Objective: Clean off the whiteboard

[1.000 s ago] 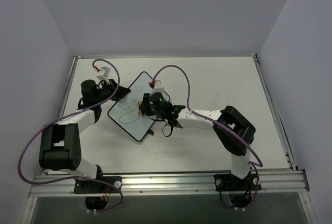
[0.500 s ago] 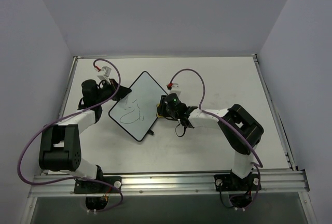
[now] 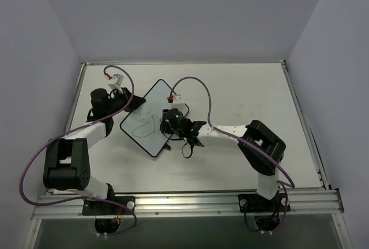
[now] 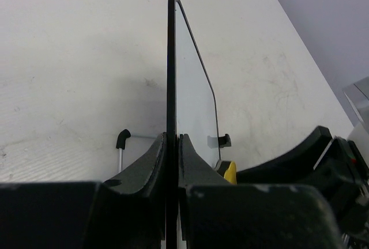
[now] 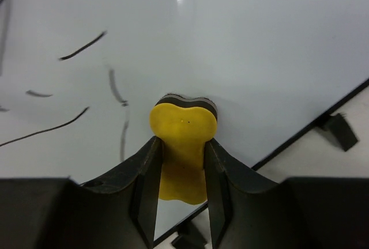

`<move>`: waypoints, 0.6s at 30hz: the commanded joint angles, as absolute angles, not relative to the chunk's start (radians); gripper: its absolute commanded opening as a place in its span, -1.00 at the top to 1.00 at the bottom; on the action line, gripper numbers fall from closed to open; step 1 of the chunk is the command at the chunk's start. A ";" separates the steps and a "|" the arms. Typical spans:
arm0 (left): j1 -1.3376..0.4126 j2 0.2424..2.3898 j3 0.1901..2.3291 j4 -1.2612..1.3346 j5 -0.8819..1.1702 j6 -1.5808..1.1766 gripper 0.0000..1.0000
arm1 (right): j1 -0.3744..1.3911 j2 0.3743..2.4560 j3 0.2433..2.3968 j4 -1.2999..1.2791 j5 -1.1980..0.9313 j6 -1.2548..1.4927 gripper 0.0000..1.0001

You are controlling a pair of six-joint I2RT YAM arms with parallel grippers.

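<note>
Left hand (image 4: 173, 145) clamps whiteboard (image 4: 193, 87) edge; right hand (image 5: 182, 148) pinches yellow eraser (image 5: 183, 123) against its face. Risk: hard push twists whiteboard from clamp, leaving scribbles (image 5: 83, 46).

Whiteboard (image 4: 193, 87) seen edge-on, upright in frame, thin black rim running top to bottom. Left gripper (image 4: 172, 145) clamped on near edge, black fingers (image 4: 151, 162) pressed against both faces. Small black foot (image 4: 225, 140) on right face, silver rod with black cap left of board. Yellow eraser (image 4: 230, 172) just beside right face, low. Black robot hardware (image 4: 314, 159) behind eraser. White table (image 4: 75, 59) beyond, scuffed. Grey wall (image 4: 328, 7) top right.
</note>
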State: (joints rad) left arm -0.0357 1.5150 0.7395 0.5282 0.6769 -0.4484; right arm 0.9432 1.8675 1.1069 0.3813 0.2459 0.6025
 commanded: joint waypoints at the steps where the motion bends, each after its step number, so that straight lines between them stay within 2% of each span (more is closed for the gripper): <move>1: -0.077 1.511 0.759 0.514 0.718 -0.391 0.95 | 1.064 1.922 1.143 0.396 0.205 0.630 1.00; 9: -0.078 1.509 0.761 0.512 0.718 -0.391 0.95 | 1.129 1.940 1.147 0.420 0.222 0.643 1.00; 18: -0.078 1.509 0.764 0.511 0.719 -0.390 0.95 | 0.999 1.911 1.071 0.417 0.216 0.649 1.00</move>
